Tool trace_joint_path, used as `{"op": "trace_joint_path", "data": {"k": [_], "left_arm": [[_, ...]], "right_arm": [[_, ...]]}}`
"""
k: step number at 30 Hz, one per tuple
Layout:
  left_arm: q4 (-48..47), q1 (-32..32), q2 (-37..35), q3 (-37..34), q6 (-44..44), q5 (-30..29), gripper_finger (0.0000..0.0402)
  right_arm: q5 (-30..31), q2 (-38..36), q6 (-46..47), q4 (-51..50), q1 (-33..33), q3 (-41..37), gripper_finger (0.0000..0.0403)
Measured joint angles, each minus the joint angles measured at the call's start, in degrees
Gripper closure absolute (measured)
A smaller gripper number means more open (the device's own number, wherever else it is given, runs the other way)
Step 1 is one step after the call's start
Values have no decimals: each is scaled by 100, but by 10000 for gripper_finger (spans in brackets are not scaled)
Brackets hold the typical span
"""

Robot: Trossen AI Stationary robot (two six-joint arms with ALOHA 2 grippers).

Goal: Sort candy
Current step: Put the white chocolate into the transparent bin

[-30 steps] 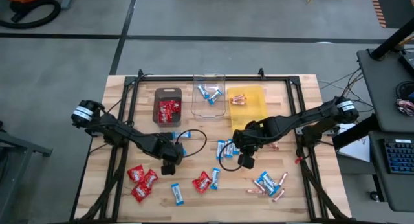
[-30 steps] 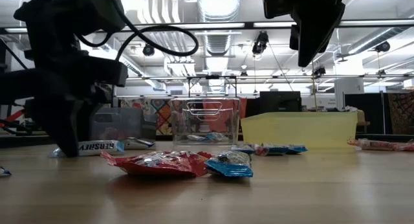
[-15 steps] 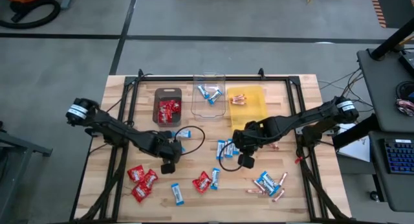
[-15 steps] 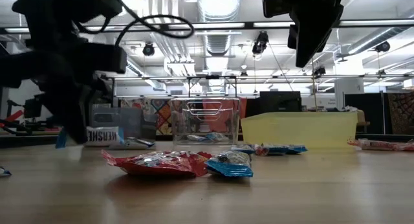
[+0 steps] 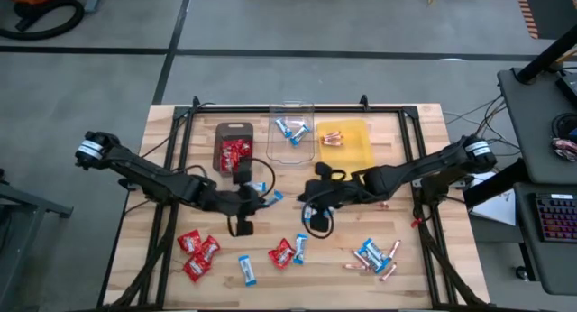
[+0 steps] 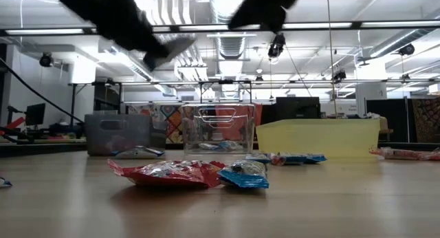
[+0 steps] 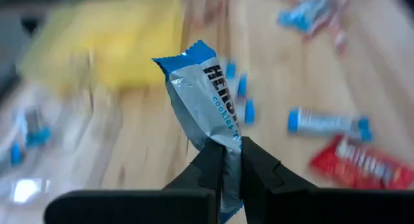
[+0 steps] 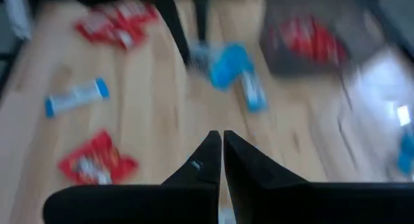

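So the left end effector (image 7: 225, 160) is pinched tight on one end of a blue-and-white bar (image 7: 202, 98), and the bar's long axis runs straight out past the fingertips, free end pointing away from the wrist. From above, that bar (image 5: 268, 200) sits over the middle of the bench (image 5: 406, 276), just short of the trays, lifted off the wood. The right end effector (image 8: 222, 148) is closed with nothing between its fingers, and it hangs over the bench centre, close to the left one. The rest of the candy is still scattered: red packets (image 5: 196, 252) lie in a bunch at the front left, one more red packet (image 5: 280, 254) lies by a blue bar at the front middle, and a mix of blue bars and copper sticks (image 5: 375, 257) lies at the front right. At the back, the dark tray (image 5: 233, 131) has red packets in it, the clear tray (image 5: 292, 107) has blue bars, and the yellow tray (image 5: 354, 154) has copper sticks.
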Motion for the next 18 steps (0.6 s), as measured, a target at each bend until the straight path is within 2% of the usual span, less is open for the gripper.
{"op": "trace_joint_path", "data": {"k": [3, 11, 14, 18], "left_arm": [[532, 0, 46, 0, 425, -108, 393], [920, 0, 353, 0, 591, -960, 393], [1176, 0, 499, 0, 649, -1221, 393], [1468, 0, 654, 0, 742, -1234, 393]], "right_arm": [[2, 66, -324, 657, -6, 0, 364], [496, 66, -30, 942, -168, 0, 286], [494, 135, 117, 1056, -256, 0, 278], [494, 254, 189, 1095, -372, 0, 277]]}}
